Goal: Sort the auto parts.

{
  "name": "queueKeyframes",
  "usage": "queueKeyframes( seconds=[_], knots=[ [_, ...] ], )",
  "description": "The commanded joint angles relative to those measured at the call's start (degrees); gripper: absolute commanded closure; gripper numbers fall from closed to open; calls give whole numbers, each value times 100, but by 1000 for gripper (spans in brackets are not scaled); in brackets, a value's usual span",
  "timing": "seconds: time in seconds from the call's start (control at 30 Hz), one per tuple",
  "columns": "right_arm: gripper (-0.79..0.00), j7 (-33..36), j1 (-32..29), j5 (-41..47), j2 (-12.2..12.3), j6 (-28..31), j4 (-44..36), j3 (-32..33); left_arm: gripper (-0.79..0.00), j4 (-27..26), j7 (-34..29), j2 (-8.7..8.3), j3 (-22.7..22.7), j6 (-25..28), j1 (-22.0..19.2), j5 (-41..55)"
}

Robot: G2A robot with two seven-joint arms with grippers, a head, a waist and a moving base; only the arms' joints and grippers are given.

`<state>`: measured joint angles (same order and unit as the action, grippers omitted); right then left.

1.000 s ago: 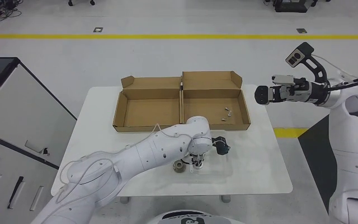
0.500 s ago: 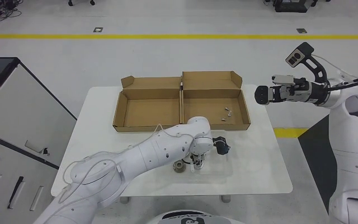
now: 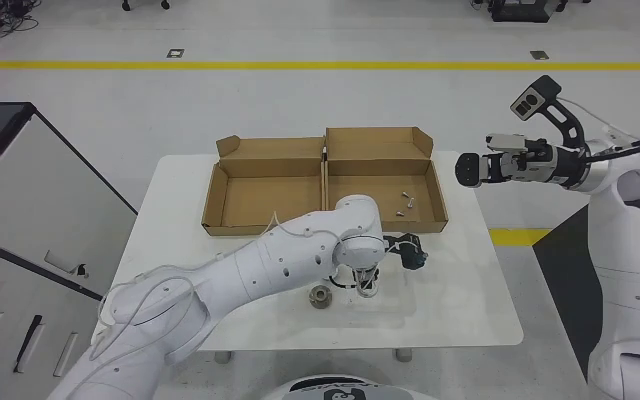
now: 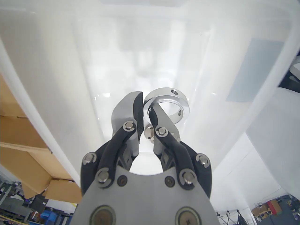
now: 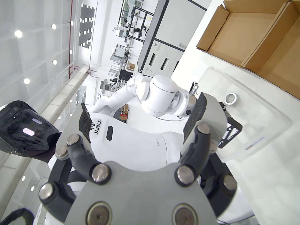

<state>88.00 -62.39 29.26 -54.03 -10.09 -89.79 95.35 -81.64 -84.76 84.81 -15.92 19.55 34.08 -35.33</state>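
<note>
My left gripper (image 4: 145, 105) is shut on the wall of a silver collar ring (image 4: 167, 105), one finger inside the ring and one outside. It hangs inside a clear plastic bin (image 4: 70, 71). In the top view this gripper (image 3: 368, 287) is over the bin (image 3: 400, 305) near the table's front. A second metal ring (image 3: 320, 296) lies in the bin to its left, the same ring (image 5: 231, 98) showing in the right wrist view. My right gripper (image 3: 465, 170) is open, held in the air beyond the table's right edge, with nothing in it (image 5: 140, 118).
Two open cardboard boxes (image 3: 325, 185) stand side by side at the back of the white table (image 3: 470, 300). A couple of small metal parts (image 3: 405, 200) lie in the right box. A light grey cabinet (image 3: 40, 200) stands left of the table.
My left gripper has shifted a little to the right inside the bin and its wrist has turned. The loose ring and the right arm have not moved.
</note>
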Motion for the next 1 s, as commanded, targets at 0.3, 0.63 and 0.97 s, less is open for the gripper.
queueKeyframes(
  seconds=[0.3,0.63,0.97],
  knots=[
    [-785,0,0,0,0,0,0,0,0,-455,-133,-145,-81,-136,-46,154],
    [-785,0,0,0,0,0,0,0,0,-567,706,-543,-1187,51,386,812],
    [-785,0,0,0,0,0,0,0,0,-1728,1337,-1364,-3407,1334,1839,1669]
  ],
)
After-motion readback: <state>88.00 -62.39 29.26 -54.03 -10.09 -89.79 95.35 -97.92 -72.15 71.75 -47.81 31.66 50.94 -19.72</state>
